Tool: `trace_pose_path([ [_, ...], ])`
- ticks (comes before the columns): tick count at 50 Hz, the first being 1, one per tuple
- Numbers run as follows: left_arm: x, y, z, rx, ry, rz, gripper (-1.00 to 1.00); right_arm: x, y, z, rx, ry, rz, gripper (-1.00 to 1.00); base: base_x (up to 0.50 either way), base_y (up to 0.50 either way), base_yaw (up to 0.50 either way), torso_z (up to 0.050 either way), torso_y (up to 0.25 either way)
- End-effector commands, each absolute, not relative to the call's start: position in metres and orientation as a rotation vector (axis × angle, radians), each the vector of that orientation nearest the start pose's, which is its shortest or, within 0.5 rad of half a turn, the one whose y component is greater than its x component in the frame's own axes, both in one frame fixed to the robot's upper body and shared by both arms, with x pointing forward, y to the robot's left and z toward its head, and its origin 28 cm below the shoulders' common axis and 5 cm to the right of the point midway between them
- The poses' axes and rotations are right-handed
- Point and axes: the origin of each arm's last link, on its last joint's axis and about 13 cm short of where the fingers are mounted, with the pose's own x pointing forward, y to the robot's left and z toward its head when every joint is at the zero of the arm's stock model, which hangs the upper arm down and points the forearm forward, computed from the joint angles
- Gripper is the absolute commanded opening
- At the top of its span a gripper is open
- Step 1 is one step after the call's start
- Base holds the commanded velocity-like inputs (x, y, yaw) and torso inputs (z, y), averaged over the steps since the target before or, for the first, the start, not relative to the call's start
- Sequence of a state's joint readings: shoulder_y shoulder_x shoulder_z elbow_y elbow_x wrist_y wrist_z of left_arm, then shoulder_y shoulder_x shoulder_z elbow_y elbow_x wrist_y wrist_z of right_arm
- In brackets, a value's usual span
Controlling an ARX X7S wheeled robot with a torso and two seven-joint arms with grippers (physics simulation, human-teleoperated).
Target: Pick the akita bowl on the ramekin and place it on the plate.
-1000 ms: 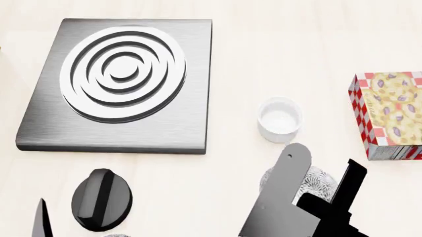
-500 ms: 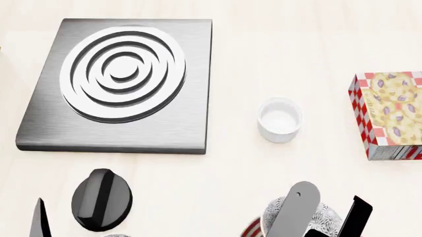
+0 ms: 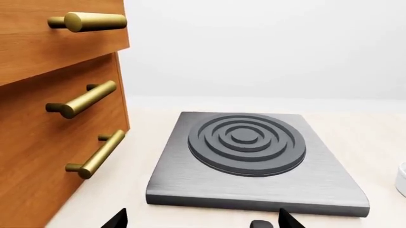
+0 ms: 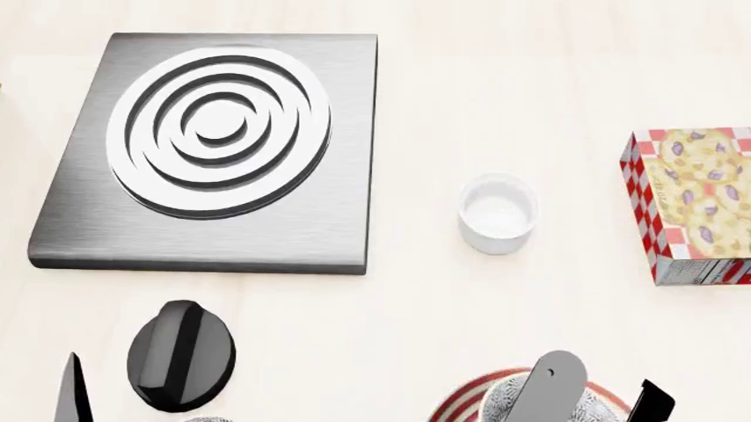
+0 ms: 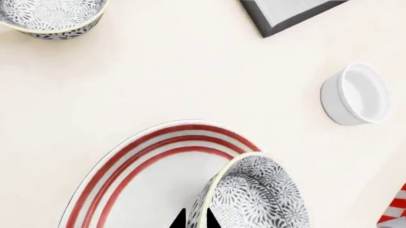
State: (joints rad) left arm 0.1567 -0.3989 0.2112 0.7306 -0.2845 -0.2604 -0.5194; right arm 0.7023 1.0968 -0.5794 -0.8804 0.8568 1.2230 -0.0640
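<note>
The speckled akita bowl (image 5: 260, 194) hangs tilted over the red-ringed plate (image 5: 146, 180), with my right gripper (image 5: 195, 221) shut on its rim, one finger inside and one outside. I cannot tell if the bowl touches the plate. In the head view the bowl (image 4: 507, 403), the plate (image 4: 460, 401) and the right gripper (image 4: 599, 403) sit at the bottom edge. The white ramekin (image 4: 498, 213) (image 5: 355, 94) stands empty, apart from them. My left gripper (image 3: 201, 222) is open with nothing in it.
A grey stove plate (image 4: 211, 149) with white rings fills the far left. A black knob (image 4: 179, 354) lies in front of it. A checkered cookie box (image 4: 692, 204) stands at the right edge. A second speckled bowl (image 5: 54, 16) sits beside the plate. Wooden drawers (image 3: 57, 118) rise left of the stove.
My right arm has drawn back toward the near edge carrying the akita bowl, away from the ramekin. The plate's red rim has come into sight under the bowl. The left arm is still.
</note>
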Motion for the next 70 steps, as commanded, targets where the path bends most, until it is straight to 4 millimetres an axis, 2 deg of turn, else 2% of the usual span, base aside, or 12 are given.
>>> trace_pose_path([
  [1, 0.155, 0.212, 0.112, -0.002, -0.212, 0.093, 1.0, 0.181, -0.185, 0.196, -0.795, 0.47, 0.636, -1.0, 0.0, 0.0, 0.0, 0.0, 0.0],
  [30, 0.154, 0.212, 0.112, 0.001, -0.214, 0.096, 1.0, 0.18, -0.184, 0.17, -0.73, 0.486, 0.651, -1.0, 0.0, 0.0, 0.0, 0.0, 0.0],
  [57, 0.154, 0.212, 0.112, 0.001, -0.219, 0.097, 1.0, 0.179, -0.182, 0.157, -0.684, 0.502, 0.66, -1.0, 0.0, 0.0, 0.0, 0.0, 0.0],
  [58, 0.154, 0.212, 0.112, 0.002, -0.219, 0.097, 1.0, 0.18, -0.182, 0.157, -0.679, 0.506, 0.657, 1.0, 0.0, 0.0, 0.0, 0.0, 0.0],
  [70, 0.154, 0.212, 0.112, -0.007, -0.22, 0.088, 1.0, 0.179, -0.181, 0.154, -0.671, 0.505, 0.658, 1.0, 0.0, 0.0, 0.0, 0.0, 0.0],
])
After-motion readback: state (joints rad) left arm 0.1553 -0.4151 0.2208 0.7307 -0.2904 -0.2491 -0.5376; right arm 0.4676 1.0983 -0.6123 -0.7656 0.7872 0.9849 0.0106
